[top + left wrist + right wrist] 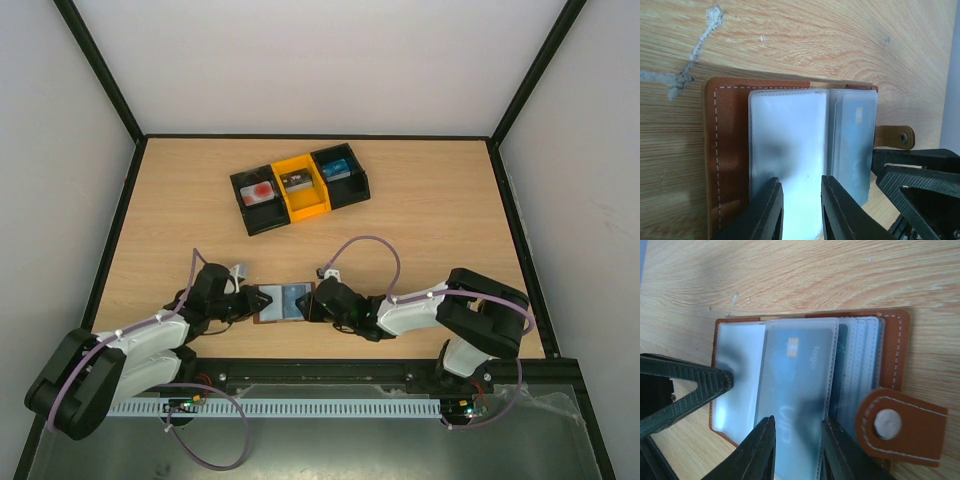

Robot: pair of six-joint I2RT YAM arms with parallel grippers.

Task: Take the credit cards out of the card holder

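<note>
**A:** Which way does the holder (285, 301) lie?

**B:** Open, inside up, flat on the table (430, 230). Its long axis runs from the left gripper (800, 186) across to the right gripper (798, 422), and it sits between the two.

**A:** The left jaws?

**B:** A narrow gap apart, with a pale clear sleeve (787, 135) showing in the gap. Nothing is pinched between them. I cannot tell whether the tips press down on it.

**A:** And the right?

**B:** The same narrow gap, nothing clamped. They are set over a sleeve with a blue-grey card (797, 375) in it. That card lies lengthwise in line with the fingers, chip end away from the tips. The tab (900, 425), snap up, is just outside one finger.

**A:** Count them.

**B:** One holder, one tab. One card shows plainly in the holder. A darker edge lies beside it, and I cannot tell if that is another. Well beyond both jaws is one tray (308, 209) of three bays, with one card in each: a whitish card (261, 190) with a red spot, a dark card (296, 181) and a blue card (336, 169).
</note>
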